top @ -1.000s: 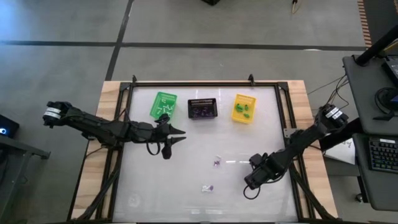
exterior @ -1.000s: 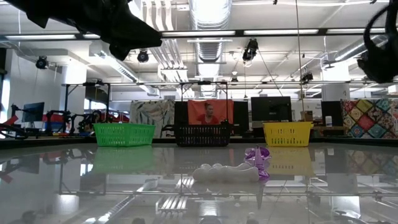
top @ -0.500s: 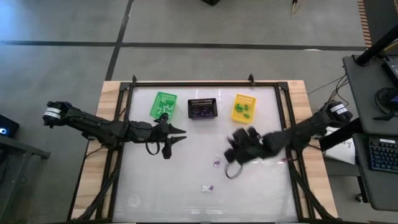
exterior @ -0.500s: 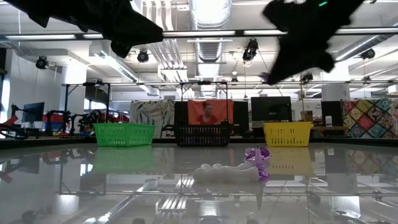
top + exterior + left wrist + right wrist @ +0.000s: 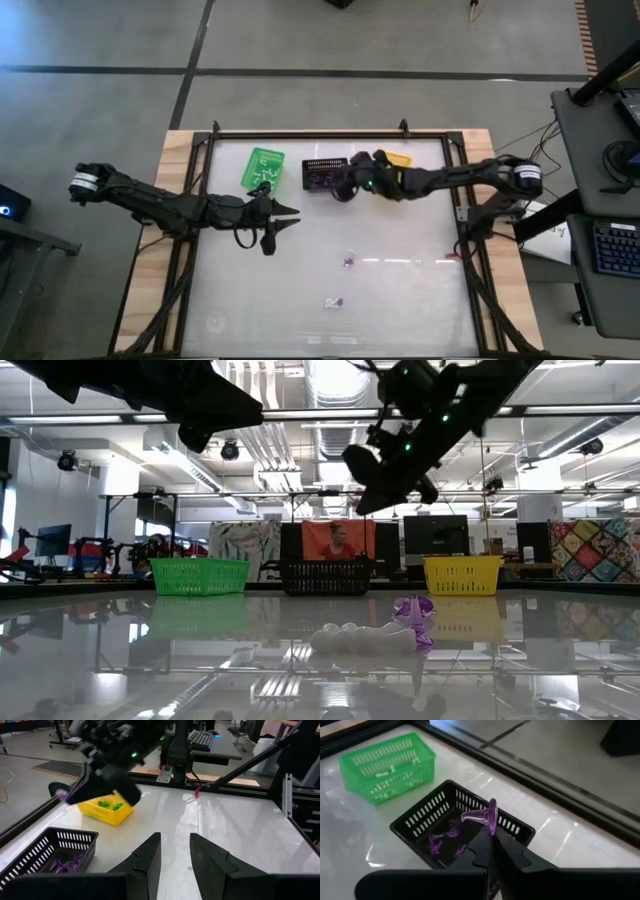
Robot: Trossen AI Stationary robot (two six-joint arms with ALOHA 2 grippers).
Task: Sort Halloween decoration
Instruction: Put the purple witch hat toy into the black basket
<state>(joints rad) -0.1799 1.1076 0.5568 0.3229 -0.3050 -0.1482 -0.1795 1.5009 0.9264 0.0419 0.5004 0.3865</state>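
A purple trinket is pinched in the right hand above the black basket; release into it is judged next. The left hand, spread, waits mid-bench.

3 small baskets were set in a row near the far edge of the table, whose pale, glossy top was framed by dark rails and wooden side boards. The green basket was placed on the left of the row and was seen slightly tilted from above; the black basket was placed in the middle, and the yellow basket was on the right, largely hidden in the high view. In the low view, a person in a red top was seen in the room beyond the black basket. A keyboard was found on a desk to the right.
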